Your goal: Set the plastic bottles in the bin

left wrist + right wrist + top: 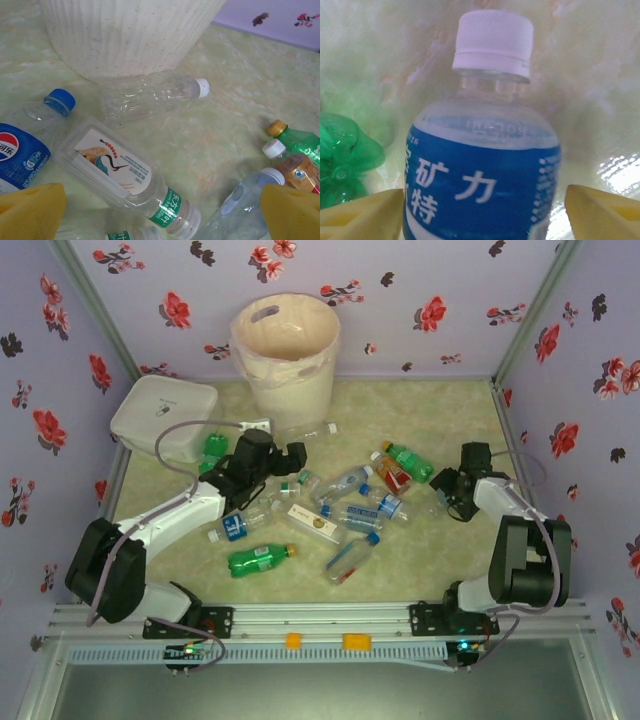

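Observation:
Several plastic bottles (pixel 345 505) lie scattered on the green mat between the arms. The cream bin (pixel 285 350) stands at the back. My right gripper (pixel 482 212) straddles a clear bottle with a blue label and white cap (pixel 485 165). Its left pad (pixel 365 217) touches the label and its right pad (pixel 602 212) stands a sliver off, so the jaws are open. In the top view that gripper (pixel 445 490) is low at the right of the pile. My left gripper (pixel 162 215) is open above a clear crane-label bottle (pixel 120 172), holding nothing, just in front of the bin's base (pixel 130 35).
A flat white box (pixel 165 415) sits at the back left. In the left wrist view a capped clear bottle (pixel 155 95) lies against the bin, beside a Pepsi bottle (pixel 22 145). A green bottle (pixel 258 558) lies nearer the front. Flowered walls close in three sides.

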`<action>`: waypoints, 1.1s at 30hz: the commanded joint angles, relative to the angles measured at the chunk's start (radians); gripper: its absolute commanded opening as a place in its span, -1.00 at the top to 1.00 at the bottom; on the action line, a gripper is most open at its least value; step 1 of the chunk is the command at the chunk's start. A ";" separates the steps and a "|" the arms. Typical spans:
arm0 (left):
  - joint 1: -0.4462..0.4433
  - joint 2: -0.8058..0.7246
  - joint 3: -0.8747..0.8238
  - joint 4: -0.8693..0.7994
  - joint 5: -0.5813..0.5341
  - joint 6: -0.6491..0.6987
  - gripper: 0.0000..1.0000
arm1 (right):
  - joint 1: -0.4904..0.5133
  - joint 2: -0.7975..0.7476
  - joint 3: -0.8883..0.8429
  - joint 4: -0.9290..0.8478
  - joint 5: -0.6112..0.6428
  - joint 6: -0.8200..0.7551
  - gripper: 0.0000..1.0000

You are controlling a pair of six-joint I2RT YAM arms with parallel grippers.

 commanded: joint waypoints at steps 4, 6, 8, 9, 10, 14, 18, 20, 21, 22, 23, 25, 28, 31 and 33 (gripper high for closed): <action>0.001 -0.049 -0.019 0.033 0.053 0.068 -0.99 | -0.014 0.018 -0.017 0.058 -0.037 0.009 -0.30; 0.001 -0.052 -0.018 0.043 0.055 0.073 -0.99 | -0.014 -0.007 -0.013 0.042 -0.034 -0.008 -0.17; 0.001 -0.050 -0.016 0.068 0.092 0.091 -0.99 | -0.015 -0.048 -0.006 0.017 -0.037 -0.026 -0.08; 0.001 -0.046 -0.009 0.082 0.129 0.106 -0.99 | -0.014 -0.077 -0.005 0.010 -0.043 -0.032 -0.07; 0.001 -0.039 0.002 0.087 0.166 0.119 -0.99 | -0.013 -0.106 -0.002 0.004 -0.055 -0.039 -0.04; 0.001 0.002 0.067 0.089 0.318 0.139 -0.99 | 0.010 -0.238 0.010 0.044 -0.155 -0.038 -0.02; -0.001 0.030 0.108 0.130 0.453 0.142 -0.99 | 0.126 -0.296 0.065 0.126 -0.178 -0.005 -0.02; -0.004 0.039 0.126 0.148 0.502 0.140 -0.99 | 0.204 -0.292 0.100 0.181 -0.172 0.002 -0.02; -0.008 0.044 0.136 0.153 0.523 0.139 -0.99 | 0.241 -0.284 0.116 0.223 -0.179 0.012 -0.02; -0.014 0.047 0.142 0.158 0.537 0.139 -0.99 | 0.268 -0.273 0.126 0.266 -0.191 0.025 -0.02; -0.021 0.048 0.147 0.162 0.545 0.142 -0.99 | 0.297 -0.257 0.138 0.316 -0.207 0.041 -0.02; -0.040 0.048 0.146 0.172 0.548 0.145 -0.99 | 0.348 -0.217 0.164 0.406 -0.228 0.063 -0.01; -0.062 0.052 0.142 0.181 0.555 0.144 -0.99 | 0.405 -0.127 0.242 0.452 -0.272 0.051 -0.01; -0.073 0.060 0.143 0.164 0.559 0.146 -0.99 | 0.438 -0.057 0.314 0.450 -0.314 0.052 0.01; -0.074 0.064 0.140 0.164 0.559 0.144 -0.99 | 0.458 -0.039 0.330 0.460 -0.318 0.061 0.02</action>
